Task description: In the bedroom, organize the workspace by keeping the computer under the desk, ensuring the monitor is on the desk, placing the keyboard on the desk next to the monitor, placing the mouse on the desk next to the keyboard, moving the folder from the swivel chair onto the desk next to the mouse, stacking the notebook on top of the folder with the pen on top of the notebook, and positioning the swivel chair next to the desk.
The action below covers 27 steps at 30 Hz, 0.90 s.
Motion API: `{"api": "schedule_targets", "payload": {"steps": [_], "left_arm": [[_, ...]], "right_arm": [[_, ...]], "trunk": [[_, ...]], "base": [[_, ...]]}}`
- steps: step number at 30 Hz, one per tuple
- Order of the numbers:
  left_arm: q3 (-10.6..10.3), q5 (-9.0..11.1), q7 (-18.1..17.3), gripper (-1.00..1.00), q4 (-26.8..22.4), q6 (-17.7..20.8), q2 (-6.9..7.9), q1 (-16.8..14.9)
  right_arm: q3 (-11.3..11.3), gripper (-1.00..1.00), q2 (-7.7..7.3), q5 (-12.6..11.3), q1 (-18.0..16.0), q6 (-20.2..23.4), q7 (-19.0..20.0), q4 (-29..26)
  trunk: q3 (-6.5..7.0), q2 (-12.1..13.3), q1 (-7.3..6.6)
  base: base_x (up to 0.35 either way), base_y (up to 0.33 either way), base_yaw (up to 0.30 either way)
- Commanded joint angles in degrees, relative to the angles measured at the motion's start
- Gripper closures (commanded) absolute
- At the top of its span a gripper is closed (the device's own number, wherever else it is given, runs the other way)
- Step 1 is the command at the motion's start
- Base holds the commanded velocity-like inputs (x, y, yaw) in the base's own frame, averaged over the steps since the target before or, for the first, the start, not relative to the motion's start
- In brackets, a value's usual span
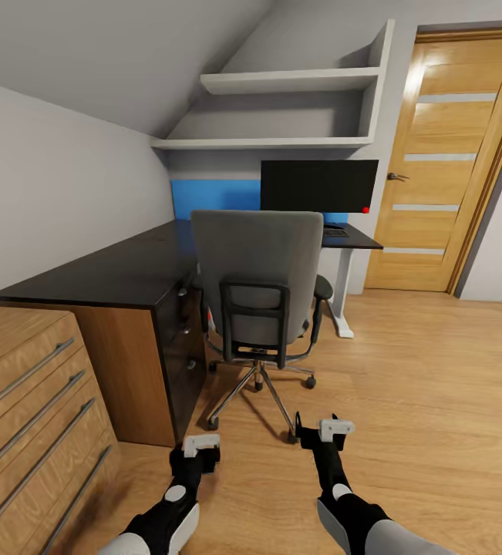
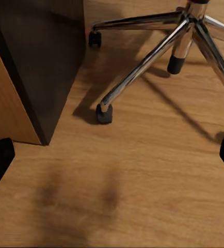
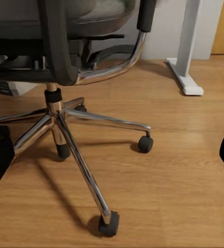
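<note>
- currently, left gripper (image 1: 202,444) and right gripper (image 1: 324,428) hang low over the wood floor (image 1: 436,385), just short of the swivel chair (image 1: 257,285). in both wrist views the fingers sit wide at the frame edges with bare floor between: both released, nothing held.
- chair stands at the desk (image 1: 112,270), back toward the robot, near castors (image 2: 104,114) close ahead of the grippers. seat top is hidden by the backrest, so i cannot tell whether the folder lies there.
- monitor (image 1: 318,185) is on the far desk; keyboard (image 1: 335,230) lies just in front of it, partly hidden by the chair back. mouse, notebook, pen, computer not made out.
- judgement: whichever item is next, see the seat and desk surface before committing. approach around the chair's right, keep arms above the chrome legs (image 3: 83,165); castors roll easily, so avoid nudging the base.
</note>
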Motion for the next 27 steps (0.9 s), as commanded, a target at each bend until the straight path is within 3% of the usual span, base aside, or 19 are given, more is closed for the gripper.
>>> {"api": "schedule_targets", "payload": {"steps": [1, 5, 9, 12, 13, 14, 21, 27], "left_arm": [[-0.10, 1.69, 1.21, -1.00, -2.52, 3.34, 0.00, -0.06], [1.27, 5.66, 2.35, -1.00, -14.67, 24.37, 0.62, -0.14], [2.28, 10.53, 1.96, -1.00, -19.24, 29.90, 1.53, -0.19], [2.30, 10.56, 1.90, -1.00, -19.10, 25.26, 1.72, -0.18], [2.32, 10.58, 1.86, -1.00, -18.76, 20.85, 2.72, -0.18], [2.25, 10.50, 1.79, -1.00, -16.08, 17.43, 5.16, -0.18], [2.17, 10.09, 1.89, -1.00, -15.33, 17.18, 5.30, -0.18], [0.86, 7.30, 2.11, -1.00, -13.25, 16.93, 5.34, -0.18]], "right_arm": [[0.39, -1.00, -0.44, -0.40, -0.05, -0.18, -0.35, 0.05], [0.20, -1.00, -1.32, -0.43, -0.05, -0.35, -0.43, -0.05], [0.35, -1.00, -1.32, -0.39, -0.05, -2.31, -0.44, -0.23], [0.25, -1.00, -1.29, -0.42, -0.05, -3.06, -0.44, -0.22], [0.25, -1.00, -1.34, -0.41, -0.05, -3.64, -0.46, -0.37], [0.31, -1.00, -1.43, -0.32, -0.05, -5.53, -1.50, -0.25], [0.27, -1.00, -1.50, -0.34, -0.05, -5.85, -1.93, -0.13], [0.25, -1.00, -1.50, -0.38, -0.05, -5.88, -2.02, -0.12]], "trunk": [[-0.06, -0.02, -0.01], [-0.06, -0.02, -0.01], [-0.06, -0.02, -0.01], [-0.06, -0.02, -0.01], [-0.06, -0.02, -0.01], [-0.06, -0.02, -0.01], [-0.07, -0.02, -0.01], [-0.10, -0.02, -0.01]], "base": [[0.000, 0.000, -0.005], [0.000, 0.000, -0.002], [0.000, 0.000, 0.000], [0.000, 0.000, 0.000], [0.000, 0.000, 0.000], [0.167, 0.188, -0.189], [0.238, 0.200, -0.251], [0.309, 0.073, -0.055]]}}
